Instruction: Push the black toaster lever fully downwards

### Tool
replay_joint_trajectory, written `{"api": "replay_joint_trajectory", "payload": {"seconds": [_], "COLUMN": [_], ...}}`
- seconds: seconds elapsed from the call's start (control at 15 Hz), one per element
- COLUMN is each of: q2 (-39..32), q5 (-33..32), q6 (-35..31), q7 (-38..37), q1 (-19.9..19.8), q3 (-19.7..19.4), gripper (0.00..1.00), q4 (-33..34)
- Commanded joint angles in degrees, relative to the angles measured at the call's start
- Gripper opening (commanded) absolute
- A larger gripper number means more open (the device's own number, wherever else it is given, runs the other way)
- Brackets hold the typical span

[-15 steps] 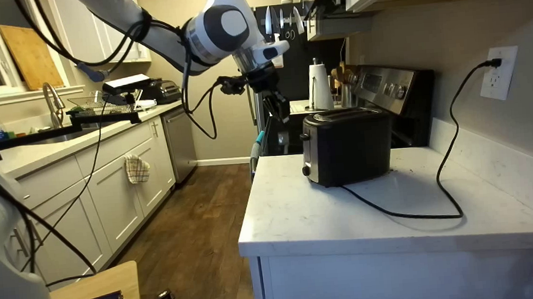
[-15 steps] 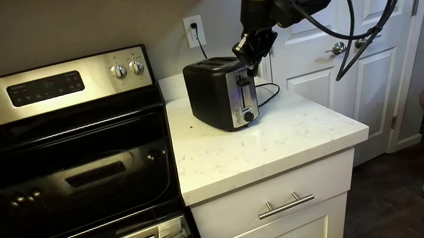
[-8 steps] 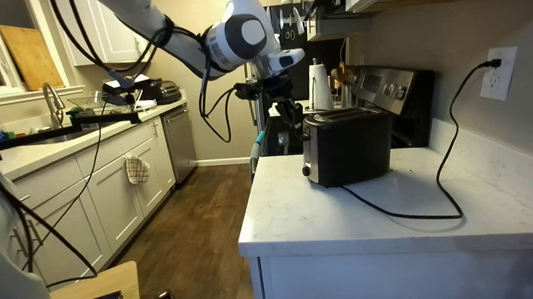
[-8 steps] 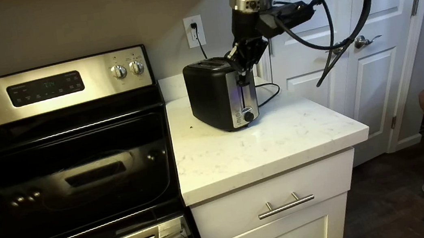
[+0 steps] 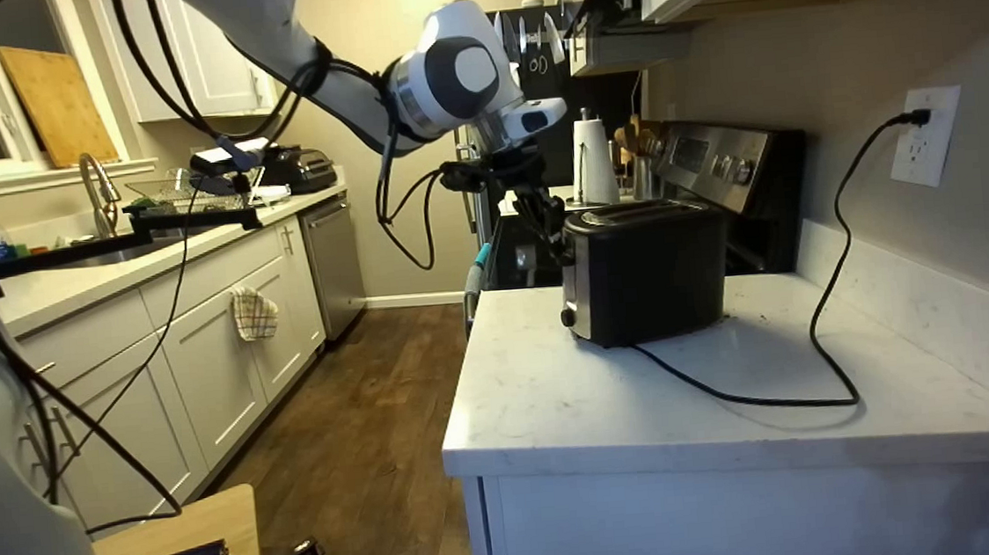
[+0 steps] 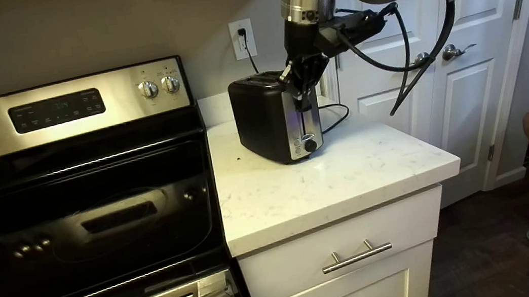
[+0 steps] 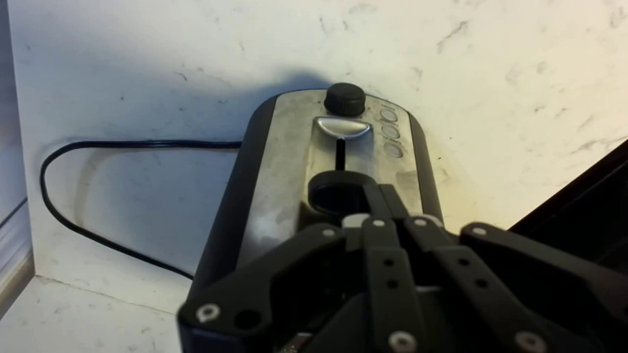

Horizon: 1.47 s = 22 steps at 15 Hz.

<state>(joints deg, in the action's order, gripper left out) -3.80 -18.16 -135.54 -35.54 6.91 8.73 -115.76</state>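
Observation:
A black toaster [image 5: 649, 278] with a steel front stands on the white counter, seen in both exterior views [image 6: 263, 118]. In the wrist view its steel face [image 7: 284, 181] shows a vertical slot below the black lever [image 7: 338, 182]. The lever sits in the upper part of the slot, with bare slot between it and the silver stop. My gripper [image 7: 385, 193] is shut with its fingertips together and nothing between them. The fingertips overlap the lever's right part in view and appear to touch it from above. In both exterior views the gripper [image 5: 559, 250] [image 6: 303, 103] is at the toaster's front.
A black dial [image 7: 345, 99] and small round buttons sit on the toaster's lower face. Its cord [image 5: 769, 399] loops across the counter [image 5: 557, 396] to a wall outlet. A stove [image 6: 84, 213] stands beside the counter. A paper towel roll [image 5: 596, 164] stands behind.
My gripper has come down and in toward the toaster, from above and in front of it to the lever. In the last half second it has sunk slightly further. The toaster has stayed put.

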Motion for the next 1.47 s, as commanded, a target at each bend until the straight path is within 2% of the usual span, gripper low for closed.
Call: {"api": "replay_joint_trajectory", "payload": {"seconds": [0.0,0.47,0.8,1.13,1.4], "q2": [-1.1,-2.3,-0.5,4.6,9.5], "q5": [-0.9,-1.7,-2.7,-3.2,-3.3], "q6": [-2.3,-2.4,-2.1,-0.6,3.0], "q7": [-2.7,-5.1,-5.1,-6.4,-9.2], "q1": [1.4,2.9,4.0,4.5,3.7], "q3": [-0.9,-1.9,-1.9,-1.4,-0.4], "gripper": [0.0,0.0,0.0,0.0,0.0], "q4": [-0.9,-1.7,-2.9,-4.8,-6.5]}}
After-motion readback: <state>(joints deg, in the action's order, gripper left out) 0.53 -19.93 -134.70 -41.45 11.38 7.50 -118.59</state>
